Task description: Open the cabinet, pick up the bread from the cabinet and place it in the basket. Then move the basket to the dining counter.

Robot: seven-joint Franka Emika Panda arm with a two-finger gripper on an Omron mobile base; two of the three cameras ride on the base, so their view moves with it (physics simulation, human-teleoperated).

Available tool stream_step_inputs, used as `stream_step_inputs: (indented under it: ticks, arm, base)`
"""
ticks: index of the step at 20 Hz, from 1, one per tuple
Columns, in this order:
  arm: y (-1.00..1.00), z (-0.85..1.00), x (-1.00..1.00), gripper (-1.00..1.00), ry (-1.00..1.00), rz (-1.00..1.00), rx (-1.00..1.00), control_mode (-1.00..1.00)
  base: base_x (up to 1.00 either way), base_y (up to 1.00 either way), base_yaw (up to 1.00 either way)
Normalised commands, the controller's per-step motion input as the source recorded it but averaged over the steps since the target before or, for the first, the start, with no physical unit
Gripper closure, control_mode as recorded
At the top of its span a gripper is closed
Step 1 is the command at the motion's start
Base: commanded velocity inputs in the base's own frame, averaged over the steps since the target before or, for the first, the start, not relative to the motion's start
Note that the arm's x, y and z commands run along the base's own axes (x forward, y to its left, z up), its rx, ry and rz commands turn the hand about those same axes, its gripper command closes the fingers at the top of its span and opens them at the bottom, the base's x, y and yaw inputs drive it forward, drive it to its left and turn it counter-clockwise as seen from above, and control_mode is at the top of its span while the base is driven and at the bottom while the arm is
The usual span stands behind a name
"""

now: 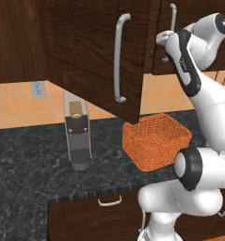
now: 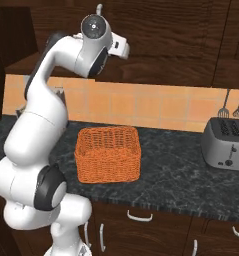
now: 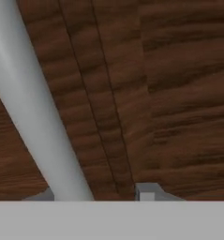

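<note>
Hand (image 1: 164, 39) at right cabinet door handle (image 3: 36, 117), grip state unclear. Left door (image 1: 97, 56) swung open; bread unseen; basket (image 1: 156, 140) below hand, unmoved on counter (image 1: 29, 164).

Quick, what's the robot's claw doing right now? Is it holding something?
Gripper: up at the cabinet door handle, which runs between its fingers; whether it is open or clamped shut on the handle cannot be told.

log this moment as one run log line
phase: opening cabinet | gripper at right door handle | left door ajar | basket empty on worktop
</note>
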Motion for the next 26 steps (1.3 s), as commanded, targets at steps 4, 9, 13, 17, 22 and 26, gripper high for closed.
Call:
stream_step_inputs:
  ticks: [4,9,13,17,22,26]
  arm:
    - [-0.38,0.0,-0.8,1.0,-0.2,0.0,0.0,-1.0]
    - [-0.47,0.09,-1.0,1.0,-0.04,-0.01,0.0,-1.0]
    - [-0.59,0.3,-1.0,1.0,0.0,-0.05,0.0,-1.0]
    - [-0.54,0.08,-1.0,1.0,0.0,-0.07,0.0,-1.0]
    - [-0.45,0.01,-1.0,-1.0,0.0,-0.06,0.0,-1.0]
    - [0.02,0.07,-1.0,-1.0,-0.06,0.0,-0.08,-1.0]
  base:
    - [0.0,0.0,0.0]
    - [0.0,0.0,0.0]
    - [0.0,0.0,0.0]
    - [0.0,0.0,0.0]
    - [0.0,0.0,0.0]
    - [0.0,0.0,0.0]
